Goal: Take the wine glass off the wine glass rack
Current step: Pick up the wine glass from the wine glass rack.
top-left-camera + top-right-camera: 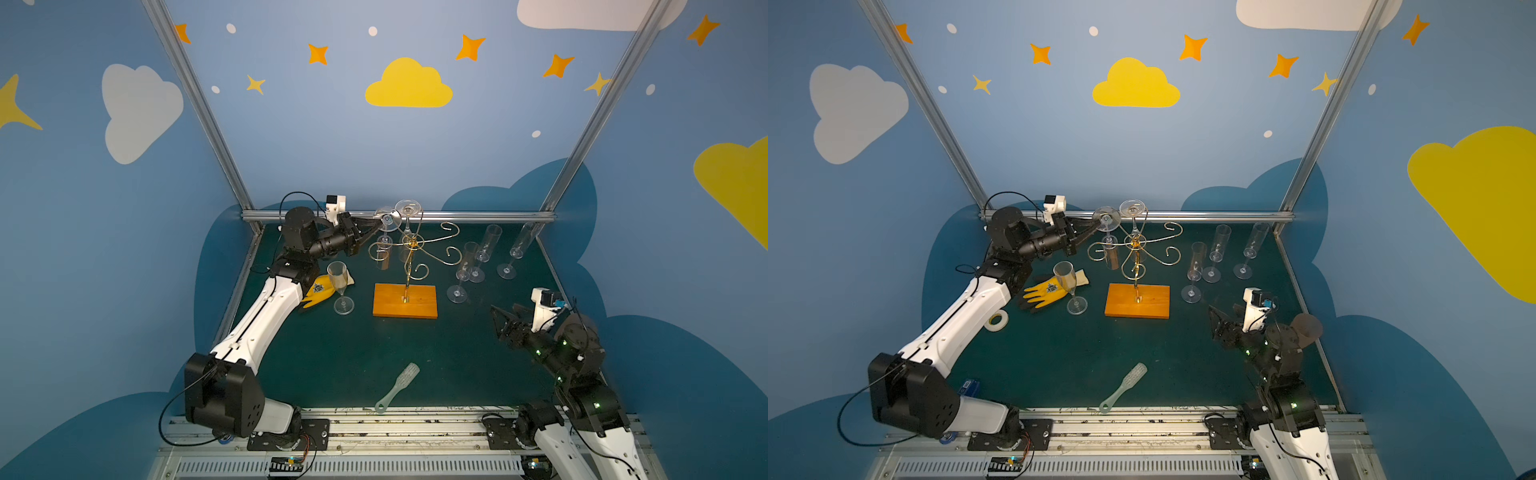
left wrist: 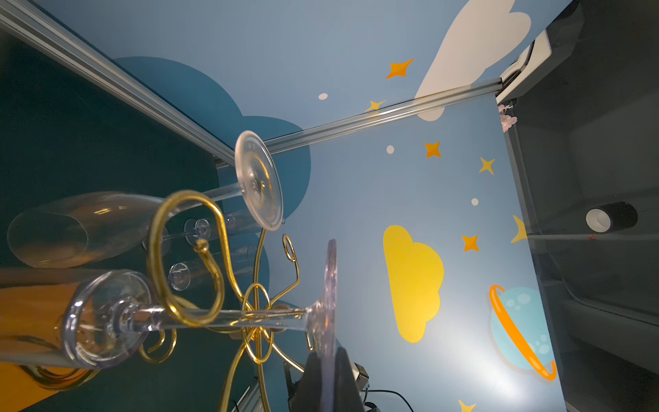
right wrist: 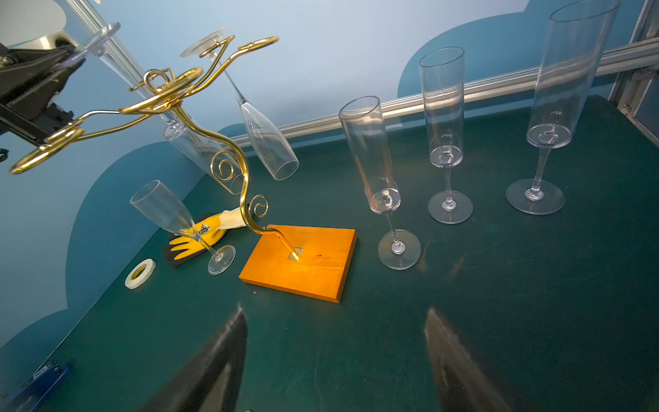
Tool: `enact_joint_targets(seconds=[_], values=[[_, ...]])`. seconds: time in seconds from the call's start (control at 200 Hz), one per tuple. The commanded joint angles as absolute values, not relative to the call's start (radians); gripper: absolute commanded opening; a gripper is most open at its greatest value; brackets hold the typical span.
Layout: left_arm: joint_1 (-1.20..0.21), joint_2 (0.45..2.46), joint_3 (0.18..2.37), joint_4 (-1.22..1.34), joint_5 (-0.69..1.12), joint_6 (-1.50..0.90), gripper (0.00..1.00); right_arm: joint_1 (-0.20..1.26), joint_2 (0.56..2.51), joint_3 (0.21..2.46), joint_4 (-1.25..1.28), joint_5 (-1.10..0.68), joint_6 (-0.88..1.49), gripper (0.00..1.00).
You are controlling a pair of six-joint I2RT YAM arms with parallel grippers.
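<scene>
Looking at the wine glass (image 1: 385,241), you see a clear, slim flute hanging upside down at the back-left of the gold wire wine glass rack (image 1: 411,249). Its stem is threaded through a curled arm and its flat round foot is uppermost. Your left gripper (image 1: 376,225) has its fingers pinched together on that foot's rim. Your right gripper (image 1: 505,310) hovers well apart, fingers spread and empty.

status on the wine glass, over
left gripper shut on wine glass foot, stem in curl of rack. right gripper open, idle. second glass hanging alongside.
</scene>
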State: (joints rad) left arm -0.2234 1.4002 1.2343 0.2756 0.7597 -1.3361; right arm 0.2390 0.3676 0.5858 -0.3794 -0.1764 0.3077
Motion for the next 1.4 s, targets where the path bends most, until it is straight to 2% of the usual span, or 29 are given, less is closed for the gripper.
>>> enact_joint_targets(seconds=[0.0, 0.526, 0.866, 1.051, 1.221, 1.397], values=[[-0.215, 1.341, 1.213, 0.303, 0.737, -1.329, 0.03, 0.242, 0.362, 0.601, -0.377, -0.179, 0.311, 0.78], [-0.099, 1.197, 1.193, 0.176, 0.693, -1.211, 0.03, 0.242, 0.374, 0.622, -0.379, -0.192, 0.319, 0.78], [-0.098, 1.111, 1.366, -0.126, 0.636, -0.671, 0.03, 0.244, 0.417, 0.695, -0.375, -0.221, 0.313, 0.77], [-0.121, 1.03, 1.376, -0.164, 0.623, -0.404, 0.03, 0.245, 0.471, 0.752, -0.339, -0.273, 0.334, 0.75], [-0.172, 0.98, 1.37, -0.206, 0.641, -0.176, 0.03, 0.245, 0.589, 0.867, -0.345, -0.36, 0.345, 0.75], [-0.274, 0.949, 1.365, -0.29, 0.609, 0.026, 0.03, 0.252, 0.763, 1.091, -0.413, -0.493, 0.375, 0.73]])
